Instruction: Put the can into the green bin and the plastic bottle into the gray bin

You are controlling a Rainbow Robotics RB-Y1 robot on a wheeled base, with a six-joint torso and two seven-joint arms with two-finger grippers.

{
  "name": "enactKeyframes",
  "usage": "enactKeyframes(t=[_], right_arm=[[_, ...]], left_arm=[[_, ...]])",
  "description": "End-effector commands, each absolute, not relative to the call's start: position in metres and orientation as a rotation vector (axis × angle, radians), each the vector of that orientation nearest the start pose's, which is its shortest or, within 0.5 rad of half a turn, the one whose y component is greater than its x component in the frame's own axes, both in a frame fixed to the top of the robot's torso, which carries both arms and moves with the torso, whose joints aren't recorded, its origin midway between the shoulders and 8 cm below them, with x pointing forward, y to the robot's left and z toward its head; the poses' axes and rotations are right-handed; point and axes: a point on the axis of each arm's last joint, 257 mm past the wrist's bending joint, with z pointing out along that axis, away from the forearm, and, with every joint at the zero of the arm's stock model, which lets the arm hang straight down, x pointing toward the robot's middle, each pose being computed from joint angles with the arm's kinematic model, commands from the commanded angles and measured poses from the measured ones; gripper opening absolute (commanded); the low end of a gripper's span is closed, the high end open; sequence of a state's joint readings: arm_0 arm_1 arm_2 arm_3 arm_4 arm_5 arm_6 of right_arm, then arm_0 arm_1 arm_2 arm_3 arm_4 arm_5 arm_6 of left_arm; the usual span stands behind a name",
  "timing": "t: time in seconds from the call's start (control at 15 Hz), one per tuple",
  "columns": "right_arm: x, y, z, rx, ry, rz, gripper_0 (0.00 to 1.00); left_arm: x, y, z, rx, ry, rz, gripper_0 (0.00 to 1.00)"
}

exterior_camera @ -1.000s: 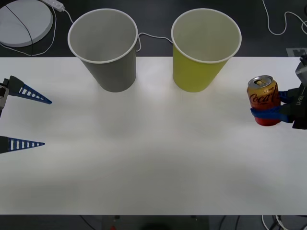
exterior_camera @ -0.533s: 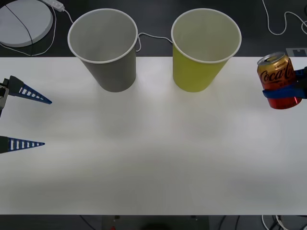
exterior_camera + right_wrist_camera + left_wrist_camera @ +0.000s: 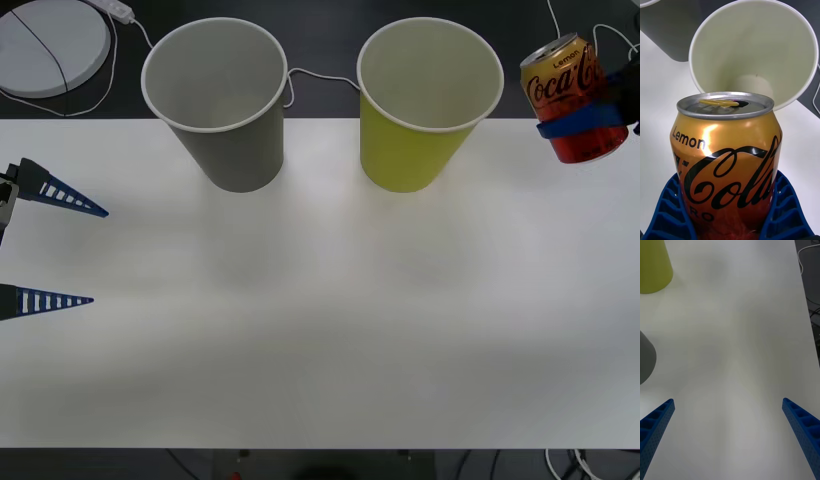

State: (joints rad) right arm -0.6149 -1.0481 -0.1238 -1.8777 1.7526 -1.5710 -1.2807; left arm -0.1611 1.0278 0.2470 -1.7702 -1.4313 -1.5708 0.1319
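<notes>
The can (image 3: 572, 98), orange-gold above and red below, hangs in the air at the far right, tilted, level with the green bin's rim. My right gripper (image 3: 590, 120) is shut on its lower half; the right wrist view shows the can (image 3: 726, 157) between the blue fingers (image 3: 784, 210), with the green bin's pale inside (image 3: 752, 48) just beyond. The green bin (image 3: 425, 105) and the gray bin (image 3: 220, 100) stand upright side by side at the table's back edge. My left gripper (image 3: 55, 250) waits open at the far left. The plastic bottle is out of view.
The white table (image 3: 320, 320) stretches bare in front of the bins. Behind it lie a round white disc (image 3: 45, 45) at the back left and white cables (image 3: 580, 50) on the dark floor.
My right gripper has carried the can further up and back, to the height of the green bin's rim. The left arm has not moved.
</notes>
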Motion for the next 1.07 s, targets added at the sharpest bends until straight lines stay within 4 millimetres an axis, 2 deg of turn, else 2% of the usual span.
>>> enactKeyframes(t=[0.07, 0.4, 0.73, 1.07], right_arm=[[0.487, -0.255, 0.003, -1.0, 2.157, 0.177, 0.0], [0.529, -0.238, 0.017, -1.009, 2.195, 0.141, 0.0], [0.573, -0.207, 0.023, -1.022, 2.221, 0.027, 0.0], [0.593, -0.183, 0.017, -1.023, 2.228, -0.008, 0.0]], left_arm=[[0.376, 0.297, -0.133, 1.797, 1.575, -0.271, 1.0], [0.376, 0.297, -0.133, 1.797, 1.575, -0.271, 1.0], [0.376, 0.297, -0.133, 1.797, 1.575, -0.271, 1.0], [0.376, 0.297, -0.133, 1.797, 1.575, -0.271, 1.0]])
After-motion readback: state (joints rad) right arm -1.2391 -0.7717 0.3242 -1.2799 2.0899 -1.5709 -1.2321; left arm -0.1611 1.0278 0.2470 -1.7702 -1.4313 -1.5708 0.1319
